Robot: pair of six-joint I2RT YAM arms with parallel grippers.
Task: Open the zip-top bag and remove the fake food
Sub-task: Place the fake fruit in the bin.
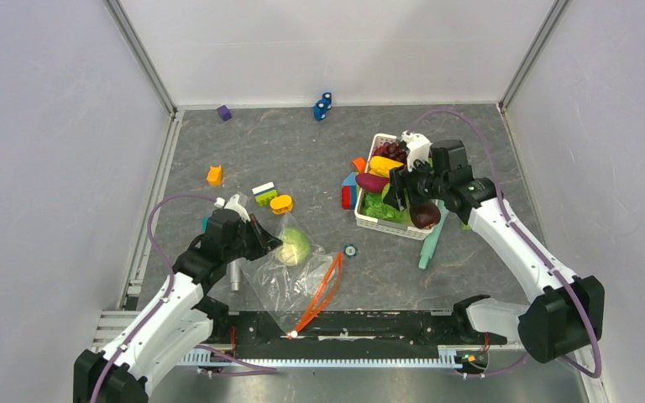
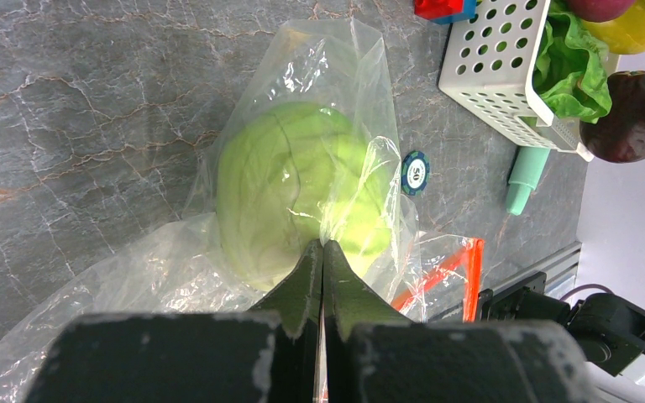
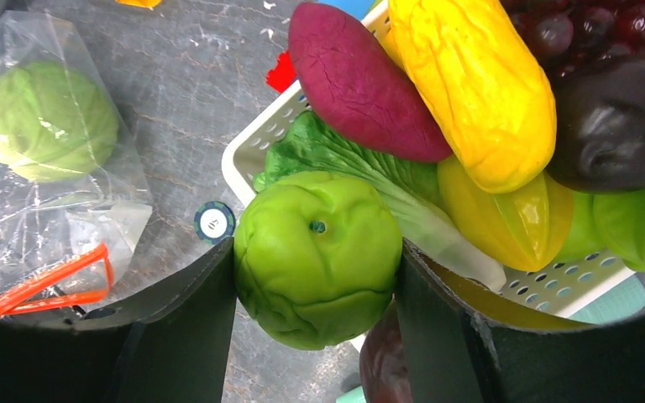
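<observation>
Top: zip-top bag (image 1: pixel 279 284) lies front-left, long axis diagonal, zipper strip (image 1: pixel 319 298) along near-right edge, cabbage (image 1: pixel 294 246) at far end.
L wrist: L gripper (image 2: pixel 321 252) pinched closed on bag film by cabbage.
R wrist: R gripper (image 3: pixel 315 269) clamps green fruit (image 3: pixel 317 256) at basket (image 3: pixel 252 155) corner.

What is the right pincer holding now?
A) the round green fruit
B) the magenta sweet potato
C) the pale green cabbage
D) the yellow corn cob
A: the right wrist view shows the round green fruit clamped between the fingers of the right pincer; the cabbage lies in the zip-top bag.
</observation>
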